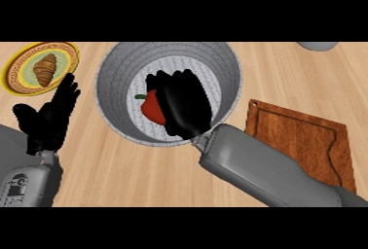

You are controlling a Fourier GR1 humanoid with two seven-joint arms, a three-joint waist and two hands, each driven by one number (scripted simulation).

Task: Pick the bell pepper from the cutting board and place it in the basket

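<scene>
A red bell pepper (150,110) with a green stem shows inside the grey woven basket (119,73), mostly covered by my right hand (183,104). That hand reaches over the basket's opening from the lower right, its fingers curled round the pepper. The brown wooden cutting board (302,138) lies to the right of the basket with nothing on it. My left hand (50,119) rests open at the left, fingers up, just outside the basket's left wall.
A yellow-rimmed plate (18,61) with a croissant (45,69) sits at the back left, right above my left hand. A grey object (318,45) pokes in at the top right edge. Bare wooden counter lies in front of the basket.
</scene>
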